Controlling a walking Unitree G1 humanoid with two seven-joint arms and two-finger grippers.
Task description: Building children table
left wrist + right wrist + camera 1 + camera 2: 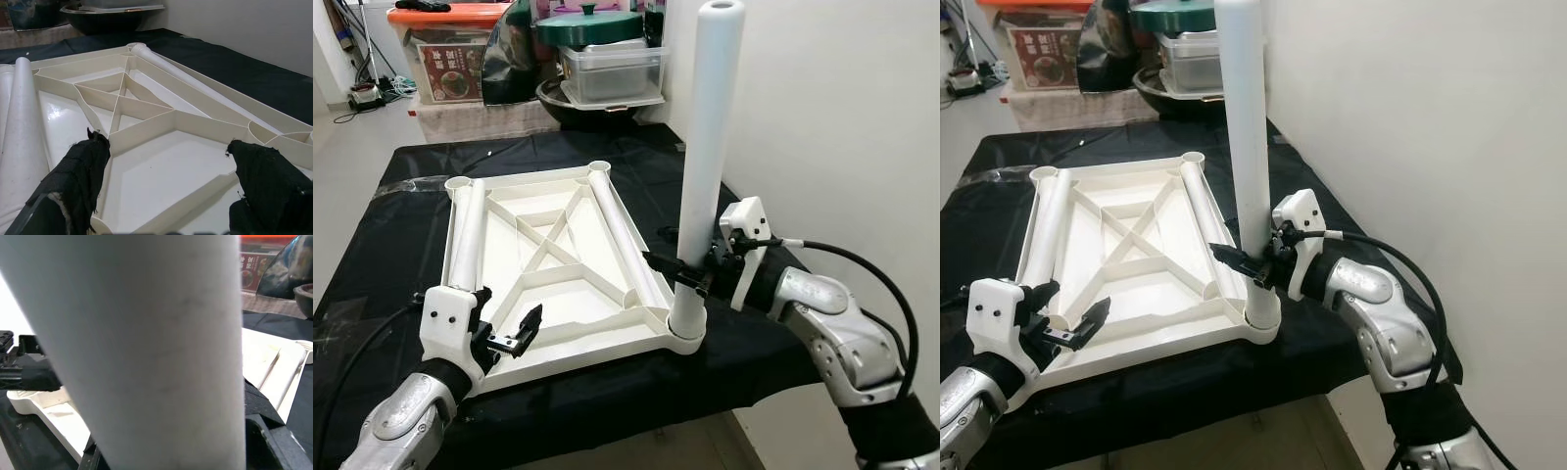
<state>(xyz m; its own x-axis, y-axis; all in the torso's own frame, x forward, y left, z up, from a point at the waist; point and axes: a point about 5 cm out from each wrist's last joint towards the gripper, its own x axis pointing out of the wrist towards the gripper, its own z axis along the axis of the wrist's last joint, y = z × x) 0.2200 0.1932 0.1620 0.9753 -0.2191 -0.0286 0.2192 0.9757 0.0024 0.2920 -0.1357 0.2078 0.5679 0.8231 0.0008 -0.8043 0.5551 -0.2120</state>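
Note:
A white children's table top [524,184] lies upside down on a black-covered table [411,176]. One white leg [710,137] stands upright in the top's near right corner socket [685,338]. My right gripper [690,277] is shut on this leg low down, just above the socket; the leg [146,342] looms close in the right wrist view. Three more legs lie inside the top, two along its left side [468,235] and one along its right side [626,235]. My left gripper [509,321] hangs open over the top's near left edge, holding nothing; its fingers [78,171] frame the ribbed underside.
A white wall [842,117] runs close along the table's right side. Behind the table stand a clear bin with an orange lid [445,49], a green-lidded pot on clear containers [592,39] and a dark bowl [568,103]. The table's near edge [607,421] is just before me.

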